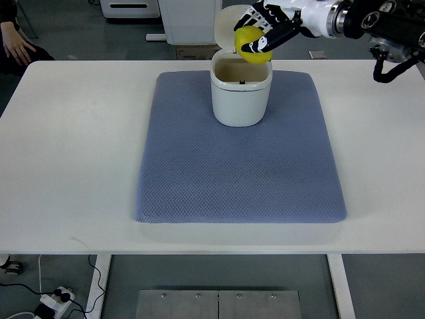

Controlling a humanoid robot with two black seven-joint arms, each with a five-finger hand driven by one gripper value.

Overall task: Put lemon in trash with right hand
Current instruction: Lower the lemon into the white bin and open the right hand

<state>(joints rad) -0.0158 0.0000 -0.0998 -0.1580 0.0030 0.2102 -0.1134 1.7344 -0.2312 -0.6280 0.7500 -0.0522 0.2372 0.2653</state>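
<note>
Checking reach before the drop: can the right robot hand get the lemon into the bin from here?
Probably yes. The right robot hand holds the lemon over the open bin; its lid is up and nothing blocks the opening.

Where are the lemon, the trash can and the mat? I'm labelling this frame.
lemon [251, 48]: top view, its exposed yellow skin.
trash can [240, 103]: top view, its white front wall.
mat [239, 173]: top view, its bare centre.

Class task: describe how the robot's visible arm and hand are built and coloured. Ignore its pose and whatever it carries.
Only the right arm shows, entering from the picture's right edge. It is mostly glossy black with a white forearm section and a silver ring at the joint; a black cable loops beneath it. The right hand has black fingers with white segments on them.
</note>
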